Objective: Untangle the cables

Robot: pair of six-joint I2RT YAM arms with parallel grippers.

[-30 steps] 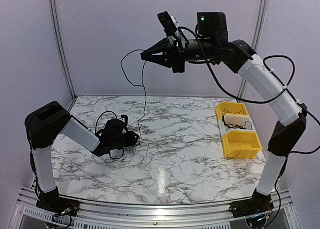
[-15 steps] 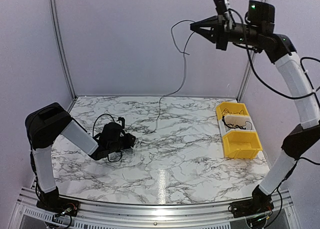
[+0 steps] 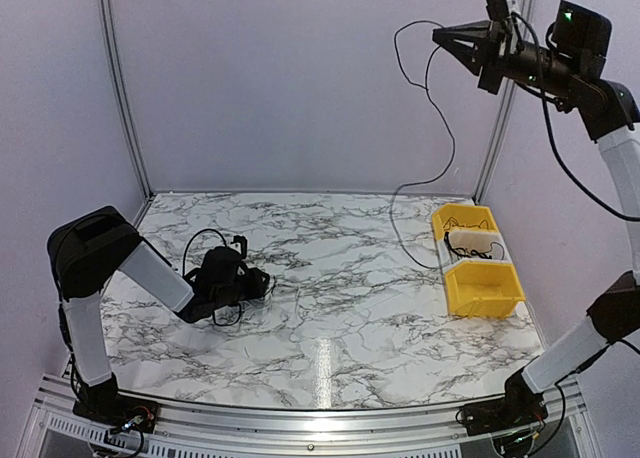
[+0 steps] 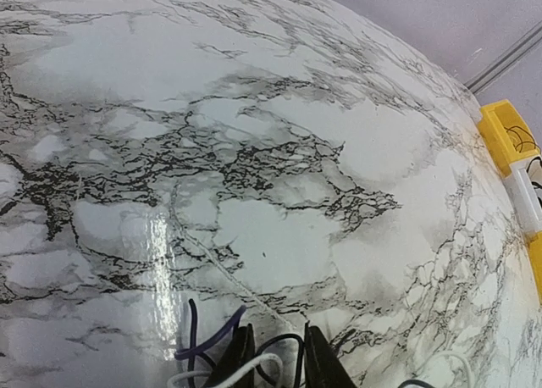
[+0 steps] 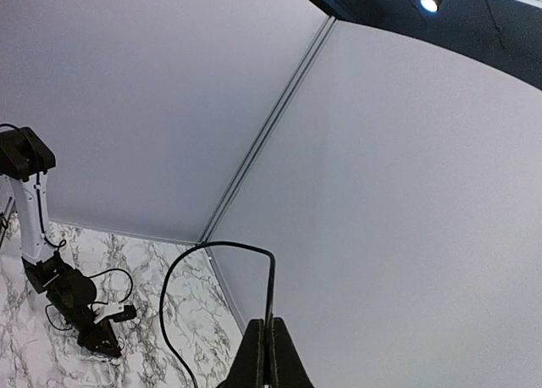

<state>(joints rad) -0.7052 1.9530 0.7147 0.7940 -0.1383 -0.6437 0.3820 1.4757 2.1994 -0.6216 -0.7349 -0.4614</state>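
Note:
The cables [image 3: 238,243] lie as a small dark bundle on the marble table at the left, under my left gripper [image 3: 262,283]. In the left wrist view, the left gripper [image 4: 275,358] has its jaws narrowly apart, pinching a black loop [image 4: 292,337] and a white strand [image 4: 254,367]. A purple strand [image 4: 203,341] sticks out beside them. My right gripper [image 3: 440,35] is high at the upper right, shut on one long black cable [image 3: 452,138]. This cable hangs free, with its lower end by the yellow bins. The right wrist view shows that cable [image 5: 271,278] pinched in the right gripper [image 5: 269,327].
Two yellow bins [image 3: 480,303] stand in a row at the table's right edge; the rear one holds a thin wire, and a pale item lies between them. The left wrist view shows a bin's corner [image 4: 500,130]. Grey walls and metal frame posts [image 3: 120,98] enclose the table.
The right arm has swung up and to the right, carrying the long black cable clear of the bundle until it hangs near the yellow bins. The left gripper has stayed on the bundle.

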